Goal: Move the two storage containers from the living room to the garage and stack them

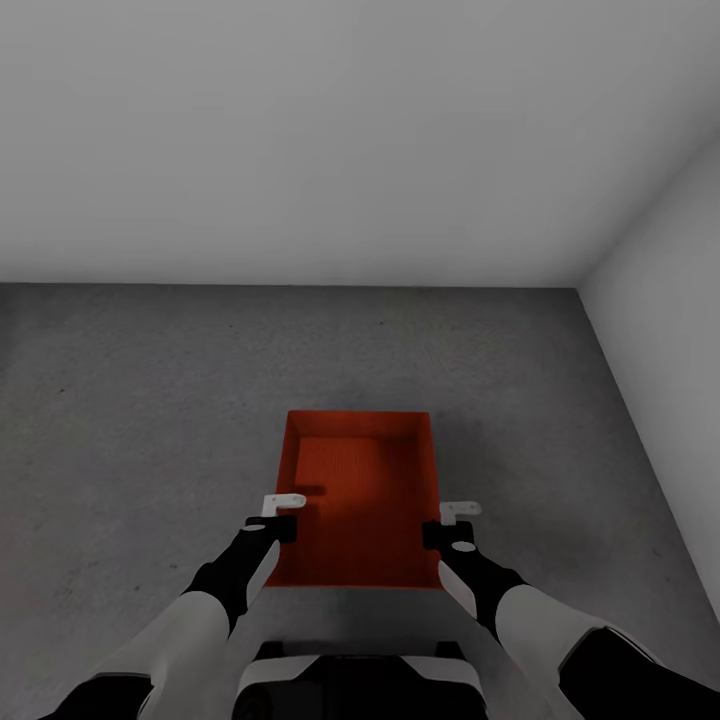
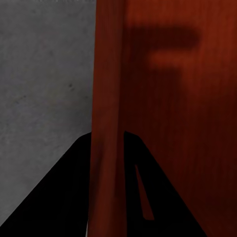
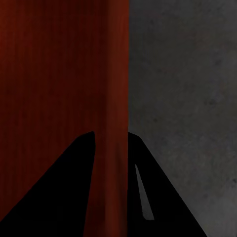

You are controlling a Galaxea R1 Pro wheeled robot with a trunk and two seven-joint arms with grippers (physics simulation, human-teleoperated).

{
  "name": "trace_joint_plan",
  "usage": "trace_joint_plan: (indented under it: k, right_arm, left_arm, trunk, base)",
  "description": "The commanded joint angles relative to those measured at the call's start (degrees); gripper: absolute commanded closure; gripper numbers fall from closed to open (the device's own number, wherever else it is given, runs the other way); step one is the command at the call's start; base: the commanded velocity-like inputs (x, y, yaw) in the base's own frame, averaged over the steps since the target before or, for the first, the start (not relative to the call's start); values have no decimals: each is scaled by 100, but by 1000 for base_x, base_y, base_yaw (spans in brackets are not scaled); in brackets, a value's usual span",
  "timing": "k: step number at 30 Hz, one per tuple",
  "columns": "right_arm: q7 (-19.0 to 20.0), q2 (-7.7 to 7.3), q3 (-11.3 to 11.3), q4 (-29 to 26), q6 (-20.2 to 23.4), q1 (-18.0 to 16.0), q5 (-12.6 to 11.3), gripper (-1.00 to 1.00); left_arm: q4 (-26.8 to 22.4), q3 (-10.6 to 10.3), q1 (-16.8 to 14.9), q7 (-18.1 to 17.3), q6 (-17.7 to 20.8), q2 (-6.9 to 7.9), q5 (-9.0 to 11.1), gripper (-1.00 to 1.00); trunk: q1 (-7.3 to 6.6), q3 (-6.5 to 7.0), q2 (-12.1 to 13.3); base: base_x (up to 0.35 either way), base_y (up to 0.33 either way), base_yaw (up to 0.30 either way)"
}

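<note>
Head view: both arms carry one orange-red storage container (image 1: 362, 495) just above the garage's concrete floor (image 1: 130, 420), left end effector (image 1: 283, 506) and right end effector (image 1: 459, 515) each clamped over a side wall. It's open-topped, empty, level. Next, probably: lower it, then let go.

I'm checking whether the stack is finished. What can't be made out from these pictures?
- Head view: the orange-red rectangular storage container hides whatever lies under it, so a second tub or bare dark grey concrete floor beneath cannot be told.
- Head view: whether it rests or hangs is unclear.
- Wrist views: the left gripper and right gripper straddle the tub's walls; contact with the dark fingers is unclear.
</note>
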Motion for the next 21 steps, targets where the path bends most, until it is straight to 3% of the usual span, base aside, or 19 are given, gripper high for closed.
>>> trace_joint_plan:
  k: [1,10,16,21]
  right_arm:
    - [-2,-13,-65,-13,-182,-8,35,100]
    - [-2,-13,-65,-13,-184,-8,35,100]
    - [-2,-13,-65,-13,-183,-8,35,100]
    - [-2,-13,-65,-13,-183,-8,35,100]
  left_arm:
    - [50,-34,3,30,30,254,33,100]
    - [48,-35,3,53,24,248,33,100]
    - [48,-42,3,48,23,248,33,100]
    - [42,-42,3,40,20,246,33,100]
  trunk:
    - [24,-22,-47]
    - [68,-58,-127]
    - [199,-166,-368]
    - [199,-166,-368]
  base:
    - [0,0,0]
    - [0,0,0]
    - [0,0,0]
    - [0,0,0]
